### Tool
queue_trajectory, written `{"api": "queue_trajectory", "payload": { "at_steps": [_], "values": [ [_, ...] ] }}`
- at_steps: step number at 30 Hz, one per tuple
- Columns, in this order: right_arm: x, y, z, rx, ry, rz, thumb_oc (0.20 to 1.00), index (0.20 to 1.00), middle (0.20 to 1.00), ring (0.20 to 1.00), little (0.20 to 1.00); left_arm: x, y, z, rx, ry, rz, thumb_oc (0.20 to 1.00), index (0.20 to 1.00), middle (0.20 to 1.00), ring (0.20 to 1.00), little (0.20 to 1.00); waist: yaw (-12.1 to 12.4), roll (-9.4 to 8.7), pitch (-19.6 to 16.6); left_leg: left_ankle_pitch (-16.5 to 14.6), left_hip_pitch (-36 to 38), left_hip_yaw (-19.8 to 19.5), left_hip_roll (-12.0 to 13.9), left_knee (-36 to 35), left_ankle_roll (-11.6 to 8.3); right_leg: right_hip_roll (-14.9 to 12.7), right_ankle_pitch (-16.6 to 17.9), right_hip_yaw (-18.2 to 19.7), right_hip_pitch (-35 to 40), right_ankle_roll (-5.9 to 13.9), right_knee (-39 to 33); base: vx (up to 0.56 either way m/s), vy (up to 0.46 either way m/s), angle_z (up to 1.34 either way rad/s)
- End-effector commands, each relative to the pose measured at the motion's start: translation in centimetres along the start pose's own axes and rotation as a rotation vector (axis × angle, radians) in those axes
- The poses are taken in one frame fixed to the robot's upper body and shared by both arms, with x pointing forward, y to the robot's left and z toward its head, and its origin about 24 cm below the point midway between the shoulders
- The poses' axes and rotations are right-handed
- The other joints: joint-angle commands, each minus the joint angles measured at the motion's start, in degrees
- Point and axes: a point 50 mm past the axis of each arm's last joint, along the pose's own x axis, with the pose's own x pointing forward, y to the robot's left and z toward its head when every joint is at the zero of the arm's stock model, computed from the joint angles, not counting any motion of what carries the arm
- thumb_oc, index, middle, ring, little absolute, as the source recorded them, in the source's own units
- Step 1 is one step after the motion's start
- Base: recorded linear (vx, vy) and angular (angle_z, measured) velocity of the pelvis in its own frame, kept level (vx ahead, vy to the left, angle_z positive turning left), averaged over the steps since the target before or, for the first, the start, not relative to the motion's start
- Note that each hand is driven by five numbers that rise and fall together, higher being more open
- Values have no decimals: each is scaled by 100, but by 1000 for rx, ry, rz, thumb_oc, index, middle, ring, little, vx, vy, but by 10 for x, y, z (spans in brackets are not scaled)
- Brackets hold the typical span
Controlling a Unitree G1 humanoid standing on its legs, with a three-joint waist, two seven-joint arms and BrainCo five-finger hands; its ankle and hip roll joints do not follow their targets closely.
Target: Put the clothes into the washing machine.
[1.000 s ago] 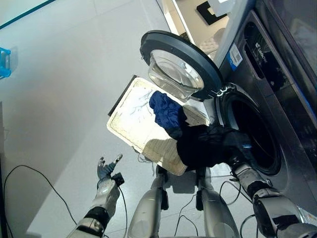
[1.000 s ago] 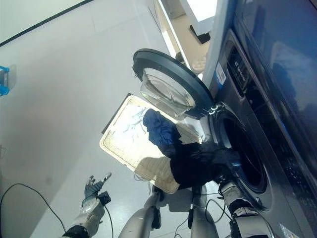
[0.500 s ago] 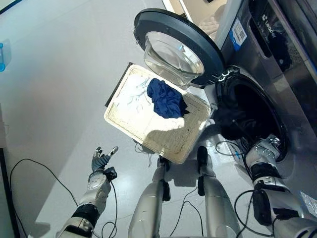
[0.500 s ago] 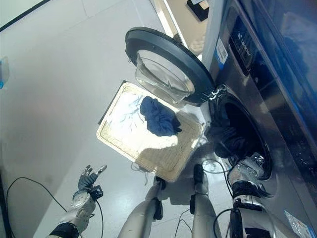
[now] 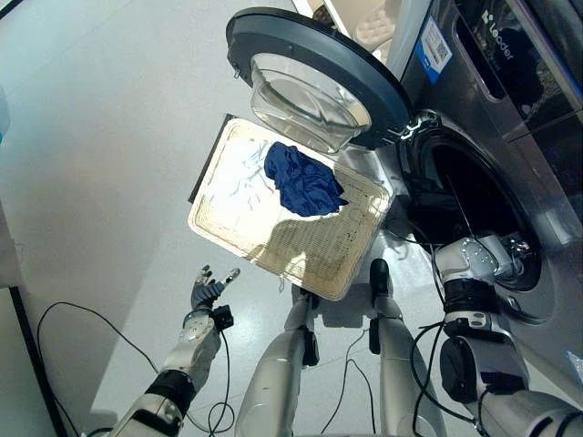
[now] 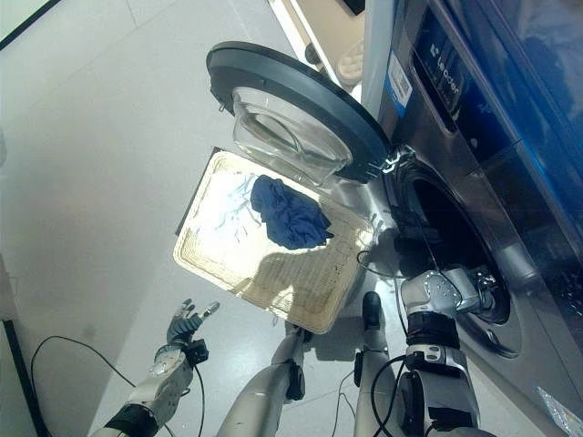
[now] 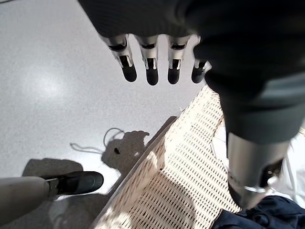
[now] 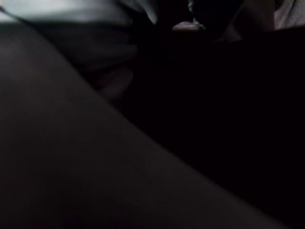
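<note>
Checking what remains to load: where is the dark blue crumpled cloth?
The dark blue crumpled cloth lies in the pale woven basket, below the washer's open round door.

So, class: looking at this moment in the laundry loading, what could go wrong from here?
1. The right hand is at the washing machine opening; its fingers are hidden, so it might snag cloth on withdrawing.
2. The blue garment lies in the basket under the open door; reaching for it could strike the door.
</note>
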Motion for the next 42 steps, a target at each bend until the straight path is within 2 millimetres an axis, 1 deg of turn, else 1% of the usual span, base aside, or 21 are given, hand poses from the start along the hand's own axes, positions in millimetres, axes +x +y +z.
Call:
{"api": "queue_trajectory", "payload": {
  "at_steps": [1, 4, 6, 8, 9, 12, 13, 15, 18, 19, 21, 24, 26, 27, 31, 34, 36, 38, 39, 40, 42],
  "values": [
    [-3, 106, -4, 107, 65, 459, 1000, 1000, 1000, 1000, 1000, -3, -6, -7, 23, 16, -11, 1000, 1000, 1000, 1000, 1000, -349, 316, 18, -675, -1, 15, -299, 580, -185, 165, 533, -259, 248, 195, -864, 5, 6, 5],
    [17, 81, -12, -111, 163, 473, 1000, 1000, 1000, 1000, 1000, -6, -8, -13, 39, 34, -21, 1000, 1000, 1000, 1000, 1000, -262, 376, 18, -631, -144, -4, -334, 565, -183, 133, 544, -291, 100, 203, -837, 3, 18, 11],
    [27, 75, -9, -202, 169, 521, 1000, 1000, 1000, 1000, 1000, -8, -9, -17, 49, 36, -23, 1000, 1000, 1000, 1000, 1000, -209, 385, 18, -603, -223, -13, -345, 542, -185, 129, 545, -308, 4, 215, -802, -19, 27, 11],
    [30, 75, -7, -227, 169, 543, 1000, 1000, 1000, 1000, 1000, -8, -9, -18, 46, 38, -24, 1000, 1000, 1000, 1000, 1000, -201, 390, 18, -595, -236, -19, -348, 532, -184, 129, 545, -310, -13, 217, -794, -5, 27, 7],
    [34, 77, -1, -369, 139, 632, 1000, 1000, 1000, 1000, 1000, -8, -10, -19, 40, 37, -23, 1000, 1000, 1000, 1000, 1000, -167, 392, 18, -580, -295, -38, -358, 524, -182, 128, 545, -328, -77, 226, -765, -6, 35, 6],
    [33, 81, 1, -472, 97, 699, 1000, 1000, 1000, 1000, 1000, -8, -10, -18, 37, 35, -25, 1000, 1000, 1000, 1000, 1000, -150, 389, 18, -573, -324, -59, -367, 511, -170, 131, 537, -334, -117, 230, -732, -15, 27, 4],
    [31, 83, 3, -570, 62, 746, 1000, 1000, 1000, 1000, 1000, -8, -9, -17, 40, 30, -26, 1000, 1000, 1000, 1000, 1000, -132, 374, 18, -555, -346, -78, -370, 490, -159, 141, 545, -344, -149, 240, -711, -32, 15, 1],
    [28, 83, 0, -622, 82, 788, 1000, 1000, 1000, 1000, 1000, -7, -9, -14, 39, 22, -26, 1000, 1000, 1000, 1000, 1000, -107, 341, 18, -539, -399, -111, -368, 478, -144, 145, 543, -359, -200, 248, -673, -34, 7, -2],
    [27, 73, -1, -687, 127, 827, 1000, 1000, 1000, 1000, 1000, -5, -8, -8, 47, 6, -21, 1000, 1000, 1000, 1000, 1000, -93, 272, 18, -518, -490, -161, -362, 477, -122, 167, 533, -361, -295, 259, -598, -37, -17, -3],
    [25, 65, -1, -749, 138, 840, 1000, 1000, 1000, 1000, 1000, -4, -8, -5, 47, 1, -14, 1000, 1000, 1000, 1000, 1000, -87, 207, 18, -490, -562, -183, -349, 465, -108, 183, 537, -368, -364, 264, -558, -42, -32, 8],
    [24, 62, 0, -785, 128, 840, 1000, 1000, 1000, 1000, 1000, -3, -6, -4, 46, -3, -10, 1000, 1000, 1000, 1000, 1000, -84, 177, 18, -477, -594, -192, -336, 453, -99, 194, 538, -367, -402, 264, -533, -34, -21, 14],
    [22, 47, 3, -915, 142, 845, 1000, 1000, 1000, 1000, 1000, -2, -3, -2, 46, -13, -5, 1000, 1000, 1000, 1000, 1000, -75, 79, 18, -444, -690, -237, -303, 415, -79, 233, 502, -378, -496, 269, -431, -48, -10, 7],
    [22, 42, 3, -976, 148, 852, 1000, 1000, 1000, 1000, 1000, -1, -2, -1, 45, -14, -4, 1000, 1000, 1000, 1000, 1000, -60, 51, 18, -423, -750, -254, -294, 413, -71, 240, 514, -385, -547, 271, -407, -38, -11, -3],
    [20, 38, 1, -1049, 151, 863, 1000, 1000, 1000, 1000, 1000, -1, -2, -1, 48, -12, -1, 1000, 1000, 1000, 1000, 1000, -46, 20, 18, -408, -774, -279, -290, 391, -63, 241, 518, -400, -564, 280, -400, -41, -11, -2],
    [18, 38, -4, -1099, 186, 893, 1000, 1000, 1000, 1000, 1000, -1, -1, -2, 57, -9, 4, 1000, 1000, 1000, 1000, 1000, -15, -43, 18, -379, -841, -301, -257, 360, -67, 238, 558, -429, -612, 306, -408, -30, -1, 0],
    [11, 44, -11, -1098, 209, 947, 1000, 1000, 1000, 1000, 1000, -2, 2, -4, 60, -7, 7, 1000, 1000, 1000, 1000, 1000, -9, -78, 18, -362, -867, -305, -243, 334, -72, 240, 569, -447, -629, 320, -418, -24, 8, 1],
    [3, 48, -16, -1072, 237, 990, 1000, 1000, 1000, 1000, 1000, -3, 6, -7, 62, -3, 17, 1000, 1000, 1000, 1000, 1000, -8, -143, 18, -376, -833, -335, -238, 282, -69, 244, 539, -474, -598, 348, -413, -30, 7, 6],
    [-3, 54, -23, -1091, 236, 1015, 1000, 1000, 1000, 1000, 1000, -2, 7, -4, 59, -10, 22, 1000, 1000, 1000, 1000, 1000, 4, -188, 18, -320, -908, -325, -213, 243, -68, 249, 592, -489, -654, 364, -439, -60, 13, 5],
    [-5, 57, -25, -1122, 214, 1028, 1000, 1000, 1000, 1000, 1000, -2, 7, -4, 58, -11, 24, 1000, 1000, 1000, 1000, 1000, 11, -208, 18, -302, -918, -326, -200, 214, -73, 251, 596, -496, -664, 373, -440, -61, 15, 4],
    [-6, 60, -31, -1208, 168, 994, 1000, 1000, 1000, 1000, 1000, -1, 6, -2, 53, -14, 24, 1000, 1000, 1000, 1000, 1000, 19, -229, 18, -278, -950, -334, -185, 185, -80, 255, 611, -501, -698, 385, -438, -25, 16, 3],
    [-5, 66, -33, -1278, 98, 959, 1000, 1000, 1000, 1000, 1000, -1, 6, -2, 51, -15, 23, 1000, 1000, 1000, 1000, 1000, 22, -246, 18, -277, -935, -337, -173, 143, -85, 258, 591, -511, -702, 401, -421, -21, 16, 0]
  ]
}}
